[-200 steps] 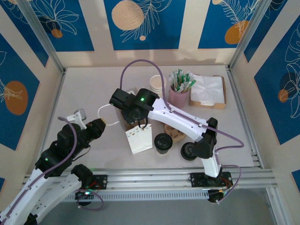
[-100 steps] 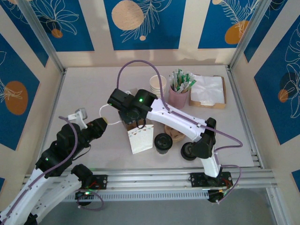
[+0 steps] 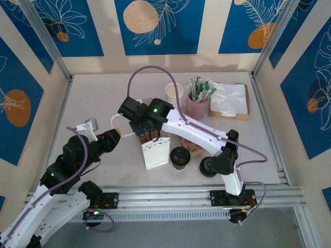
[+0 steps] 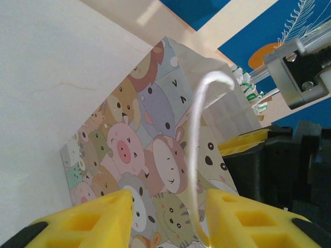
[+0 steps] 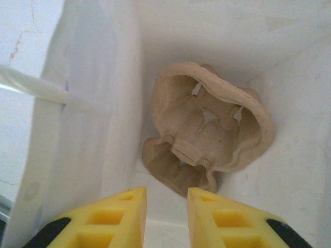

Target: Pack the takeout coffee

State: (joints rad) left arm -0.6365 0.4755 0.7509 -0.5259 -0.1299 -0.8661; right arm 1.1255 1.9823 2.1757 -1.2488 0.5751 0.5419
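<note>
Blue leaf-print wall panels; pale tabletop, perhaps laminate.

No legible writing, even on the cartoon-animal bag.

The paper bag is matt printed paper outside and plain white, faintly creased paper inside, with a smooth, slightly glossy white cord handle. The cup carrier lying in it is rough, fibrous moulded pulp, beige and dull. The left fingers and right fingers are yellow and matt with a fine grain. The desk is smooth, matt white. The takeout coffee carries a black plastic lid with a soft sheen. The rail is ribbed, brushed metal. The napkins are crinkled paper in a wood-coloured tray.
</note>
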